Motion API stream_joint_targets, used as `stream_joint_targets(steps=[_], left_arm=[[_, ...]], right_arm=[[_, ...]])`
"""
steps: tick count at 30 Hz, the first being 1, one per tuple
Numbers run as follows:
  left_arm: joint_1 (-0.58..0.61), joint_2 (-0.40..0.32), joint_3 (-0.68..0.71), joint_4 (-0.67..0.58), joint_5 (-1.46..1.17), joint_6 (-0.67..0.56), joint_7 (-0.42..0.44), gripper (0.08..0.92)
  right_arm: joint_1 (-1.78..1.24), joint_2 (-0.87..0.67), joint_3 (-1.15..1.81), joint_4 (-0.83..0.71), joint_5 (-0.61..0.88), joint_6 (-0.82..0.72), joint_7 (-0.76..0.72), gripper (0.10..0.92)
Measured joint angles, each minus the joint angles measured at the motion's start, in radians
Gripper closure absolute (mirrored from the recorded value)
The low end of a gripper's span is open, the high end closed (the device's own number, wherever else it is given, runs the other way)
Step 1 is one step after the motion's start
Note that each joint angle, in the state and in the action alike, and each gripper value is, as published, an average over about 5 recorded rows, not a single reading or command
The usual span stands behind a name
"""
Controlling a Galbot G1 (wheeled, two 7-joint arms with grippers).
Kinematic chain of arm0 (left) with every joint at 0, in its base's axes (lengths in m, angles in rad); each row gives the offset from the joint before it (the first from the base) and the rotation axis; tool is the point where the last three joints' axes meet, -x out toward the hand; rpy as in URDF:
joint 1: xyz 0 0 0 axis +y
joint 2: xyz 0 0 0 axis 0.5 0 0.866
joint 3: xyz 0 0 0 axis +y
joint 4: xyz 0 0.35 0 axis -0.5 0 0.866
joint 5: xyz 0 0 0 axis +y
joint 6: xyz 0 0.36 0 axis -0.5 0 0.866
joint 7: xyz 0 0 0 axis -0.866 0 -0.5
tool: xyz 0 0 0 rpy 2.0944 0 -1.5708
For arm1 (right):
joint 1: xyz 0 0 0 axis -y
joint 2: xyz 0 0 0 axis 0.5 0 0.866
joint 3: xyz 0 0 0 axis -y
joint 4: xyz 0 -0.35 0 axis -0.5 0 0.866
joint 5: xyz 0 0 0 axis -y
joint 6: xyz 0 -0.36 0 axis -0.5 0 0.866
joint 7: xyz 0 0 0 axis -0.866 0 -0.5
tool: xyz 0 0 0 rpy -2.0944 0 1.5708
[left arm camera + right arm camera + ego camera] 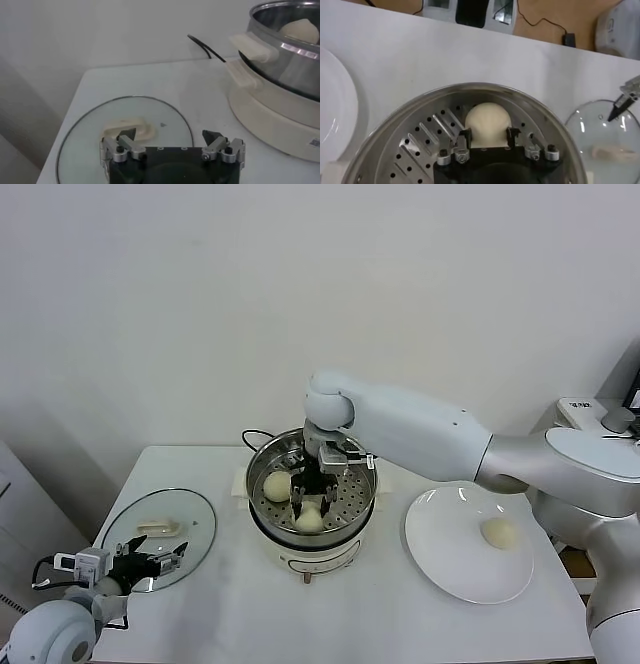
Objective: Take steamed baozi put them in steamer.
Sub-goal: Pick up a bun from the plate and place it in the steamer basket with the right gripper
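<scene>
The steamer (262, 454) stands mid-table on its white base. Two baozi lie on its perforated tray: one at the left (277, 486) and one at the front (310, 522). My right gripper (310, 502) reaches down into the pot over the front one. In the right wrist view this baozi (487, 120) rests on the tray inside the steamer (420, 102), and the right gripper (488, 136) stands narrowly open with a finger close on each side. A third baozi (499, 533) lies on the white plate (450, 569). My left gripper (160, 562) waits open and empty over the glass lid (195, 524).
The glass lid (150, 107) with its white handle lies flat at the table's left, under the left gripper (170, 136). The steamer (280, 55) has side handles, and a black cord runs behind it. The plate (335, 100) sits to the pot's right. Table edges are near.
</scene>
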Motion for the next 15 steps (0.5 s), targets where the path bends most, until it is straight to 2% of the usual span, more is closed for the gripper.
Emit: stream_joint_targets(steps=[9,15], left_arm=[[0.006,0.0,-0.007,0.0,0.0,-0.002,0.001,0.177],[0.005,0.003,-0.011,-0.002,-0.001,-0.002,0.001,0.177]], right_arm=[[0.002,-0.01,0.037,-0.013,-0.034,0.0,-0.003,0.23],[0.049,-0.04,0.074,-0.051,-0.026,0.0,0.002,0.203]])
